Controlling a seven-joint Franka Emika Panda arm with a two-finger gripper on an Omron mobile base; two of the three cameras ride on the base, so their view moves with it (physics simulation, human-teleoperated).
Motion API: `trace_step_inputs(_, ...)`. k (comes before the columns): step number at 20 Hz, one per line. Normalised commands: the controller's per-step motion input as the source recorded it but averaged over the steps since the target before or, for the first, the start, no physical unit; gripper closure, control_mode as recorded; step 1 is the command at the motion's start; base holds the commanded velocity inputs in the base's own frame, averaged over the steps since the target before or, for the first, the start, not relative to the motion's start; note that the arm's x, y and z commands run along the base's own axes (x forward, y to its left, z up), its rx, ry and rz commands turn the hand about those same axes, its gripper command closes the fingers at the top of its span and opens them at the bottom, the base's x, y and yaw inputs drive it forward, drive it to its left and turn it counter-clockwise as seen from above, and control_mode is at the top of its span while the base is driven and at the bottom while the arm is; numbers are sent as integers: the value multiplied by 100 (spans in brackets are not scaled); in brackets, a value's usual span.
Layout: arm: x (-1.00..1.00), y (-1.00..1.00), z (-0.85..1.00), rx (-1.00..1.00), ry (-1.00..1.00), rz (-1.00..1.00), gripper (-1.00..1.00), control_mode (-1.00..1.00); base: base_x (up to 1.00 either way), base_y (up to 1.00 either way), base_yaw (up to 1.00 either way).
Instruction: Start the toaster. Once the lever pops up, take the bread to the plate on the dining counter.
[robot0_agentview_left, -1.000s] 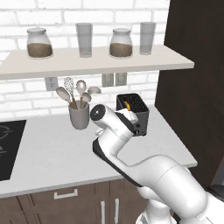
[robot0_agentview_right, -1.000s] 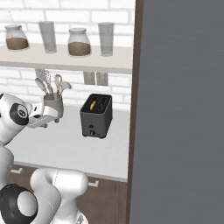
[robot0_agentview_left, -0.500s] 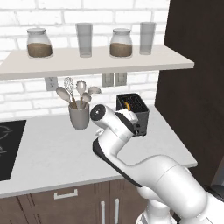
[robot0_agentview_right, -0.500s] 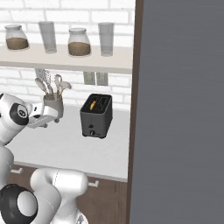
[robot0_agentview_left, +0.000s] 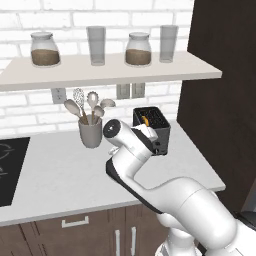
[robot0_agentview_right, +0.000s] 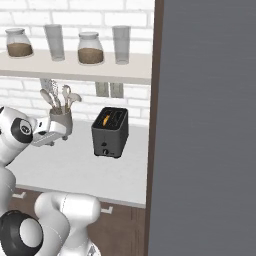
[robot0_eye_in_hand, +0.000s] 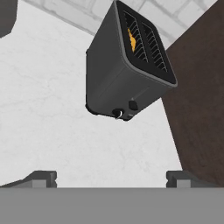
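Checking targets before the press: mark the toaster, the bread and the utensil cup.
toaster (robot0_agentview_right: 110, 136): right base view, on its side wall.
bread (robot0_eye_in_hand: 131, 38): hand view, on the orange edge in the slot.
utensil cup (robot0_agentview_left: 90, 134): left base view, on its grey wall.

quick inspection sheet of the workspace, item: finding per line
surface: white worktop, black cooktop at its left end
job's things: toaster upright near the dark panel; bread sunk in one slot; lever on the narrow front face
clutter: grey utensil cup with spoons and a whisk
grippers: gripper open, apart from the toaster, holding nothing
cables: nothing seen
surroundings: shelf with two jars and two glasses; wall sockets; dark tall panel
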Motion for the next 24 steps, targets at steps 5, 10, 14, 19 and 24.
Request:
trace_step_inputs(5,0,0,0,0,0,0,-100,-100,0,0,0)
trace_step_inputs(10,0,0,0,0,0,0,-100,-100,0,0,0)
trace_step_inputs(14,0,0,0,0,0,0,-100,-100,0,0,0)
trace_step_inputs(19,0,0,0,0,0,0,-100,-100,0,0,0)
trace_step_inputs(24,0,0,0,0,0,0,-100,-100,0,0,0)
